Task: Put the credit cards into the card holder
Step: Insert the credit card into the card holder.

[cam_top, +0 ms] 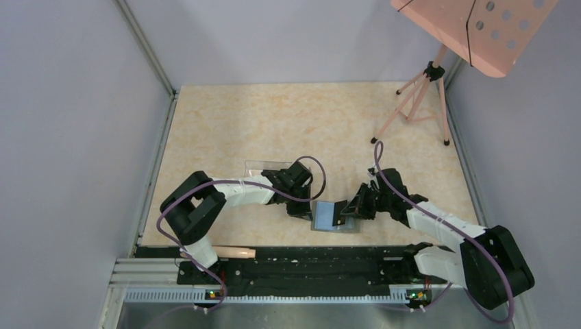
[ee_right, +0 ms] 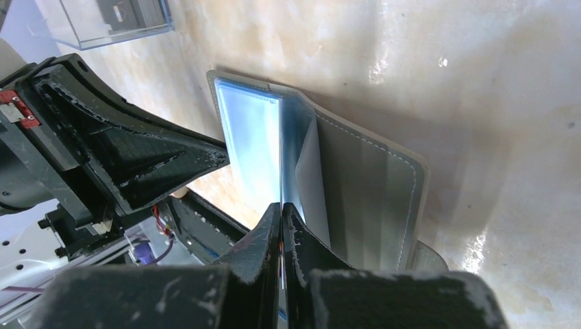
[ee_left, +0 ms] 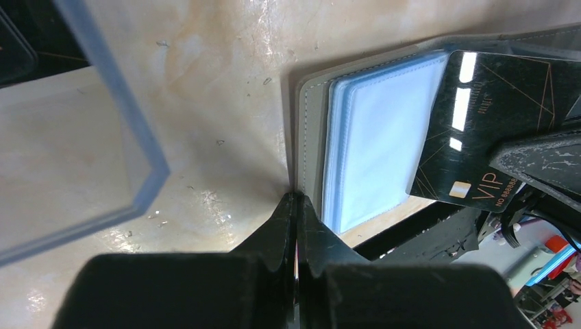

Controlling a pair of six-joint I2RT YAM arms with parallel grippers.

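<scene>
The card holder (cam_top: 322, 219) lies open near the front of the table, grey cover down and blue-grey clear sleeves (ee_left: 384, 130) up. My left gripper (ee_left: 296, 199) is shut, with its tips on the holder's grey left edge (ee_left: 310, 137). My right gripper (ee_right: 281, 205) is shut on a black credit card (ee_left: 479, 123), which appears only as a thin edge between its fingers in the right wrist view. The card is tilted, and its corner lies over the sleeves at the holder's fold (ee_right: 291, 164). The left gripper's fingers (ee_right: 157, 161) reach the holder from the left.
A clear plastic box (cam_top: 264, 166) stands just behind my left gripper, with something black inside (ee_right: 127, 10). A pink tripod (cam_top: 418, 103) with a pink board (cam_top: 473, 27) stands at the back right. A wooden stick (cam_top: 229, 253) lies by the left base.
</scene>
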